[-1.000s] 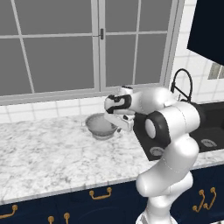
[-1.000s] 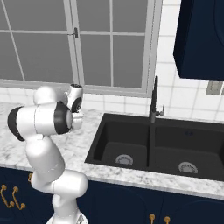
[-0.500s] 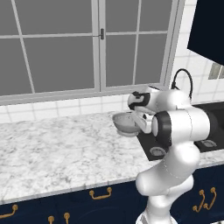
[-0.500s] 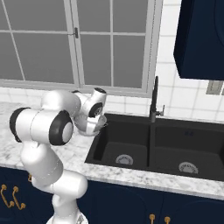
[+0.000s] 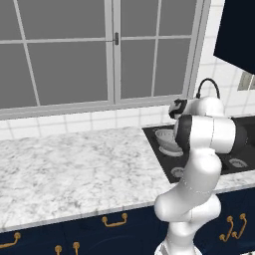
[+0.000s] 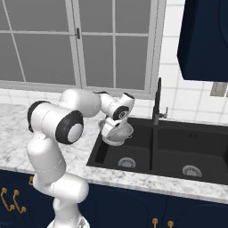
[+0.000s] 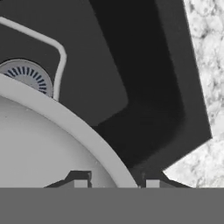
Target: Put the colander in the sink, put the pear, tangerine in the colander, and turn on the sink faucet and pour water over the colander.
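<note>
My pincer (image 6: pixel 114 130) grips the perforated silvery metal colander (image 6: pixel 116 134) by its rim above the matte black double-basin sink (image 6: pixel 178 156); not yet set down, fruit and faucet steps remain.

- colander (image 6: pixel 116 132): pale grey metal, dull sheen, smooth rolled rim, thin wire handle
- sink (image 6: pixel 178 149): matt black, smooth walls
- drain (image 6: pixel 126 162): silvery metal, slotted
- faucet (image 6: pixel 157 103): slim, black, low gloss
- counter (image 5: pixel 69 169): white-grey marble look, polished and veined
- cabinet fronts (image 5: pixel 99 234): dark navy, flat finish, brass-look handles
- wall tiles (image 6: pixel 178 95): white, slightly glossy
- window frame (image 5: pixel 112 55): grey, matt
</note>
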